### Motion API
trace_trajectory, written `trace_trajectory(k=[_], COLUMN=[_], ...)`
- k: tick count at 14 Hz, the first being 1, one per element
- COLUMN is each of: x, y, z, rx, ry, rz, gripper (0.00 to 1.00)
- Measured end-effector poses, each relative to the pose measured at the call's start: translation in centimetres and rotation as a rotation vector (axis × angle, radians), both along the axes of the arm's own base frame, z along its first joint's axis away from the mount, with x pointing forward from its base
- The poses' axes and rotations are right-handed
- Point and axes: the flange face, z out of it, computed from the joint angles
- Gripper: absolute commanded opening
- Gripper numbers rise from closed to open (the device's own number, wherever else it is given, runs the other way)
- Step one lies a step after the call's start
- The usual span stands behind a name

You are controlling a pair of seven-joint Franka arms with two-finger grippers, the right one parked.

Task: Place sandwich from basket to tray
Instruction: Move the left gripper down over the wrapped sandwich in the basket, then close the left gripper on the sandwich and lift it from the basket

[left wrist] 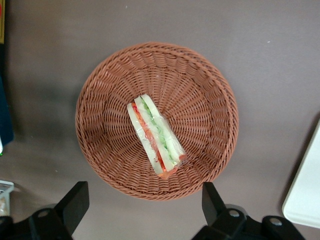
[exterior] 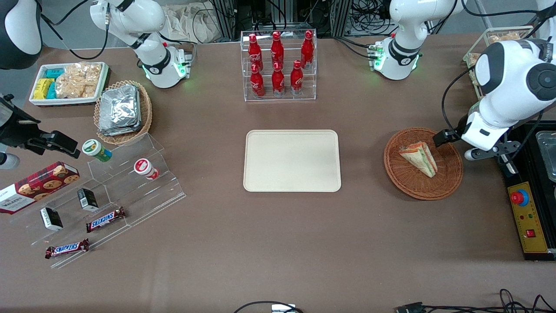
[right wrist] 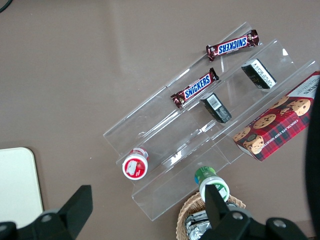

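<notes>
The sandwich (exterior: pixel 419 158), a white bread wedge with green, red and orange layers, lies in the round brown wicker basket (exterior: pixel 417 193) toward the working arm's end of the table. My left gripper (exterior: pixel 454 145) hovers above the basket's rim, open and empty. In the left wrist view the sandwich (left wrist: pixel 155 135) lies across the basket's middle (left wrist: pixel 100 90), and the gripper (left wrist: pixel 142 192) has its black fingers (left wrist: pixel 75 200) spread wide, clear of the sandwich. The cream tray (exterior: pixel 292 161) lies bare at the table's middle; its corner also shows in the left wrist view (left wrist: pixel 305 195).
A clear rack of red cola bottles (exterior: pixel 278 65) stands farther from the camera than the tray. A box with a red button (exterior: pixel 527 217) sits beside the basket. A stepped acrylic stand (exterior: pixel 108 195) with snack bars, a foil-packet basket (exterior: pixel 121 111) and a white bin (exterior: pixel 69 82) lie toward the parked arm's end.
</notes>
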Motion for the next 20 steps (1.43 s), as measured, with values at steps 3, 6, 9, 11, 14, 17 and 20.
trace_trajectory(k=[3, 6, 9, 11, 14, 17, 20], x=[-0.9, -2.3, -3.7, -4.1, -4.3, -4.1, -4.4], y=[0.0, 0.0, 0.0, 0.0, 0.0, -0.1, -0.1], z=[-2.6, -5.8, -8.7, -9.9, -11.6, -12.6, -13.9], rx=[0.005, 0.008, 0.008, 0.006, 0.002, -0.001, -0.008], ry=[-0.011, -0.039, -0.058, -0.073, -0.087, -0.085, -0.102], rz=[0.069, 0.145, 0.209, 0.242, 0.295, 0.315, 0.331], gripper=[1.0, 1.0, 1.0, 1.0, 1.0, 1.0, 1.0])
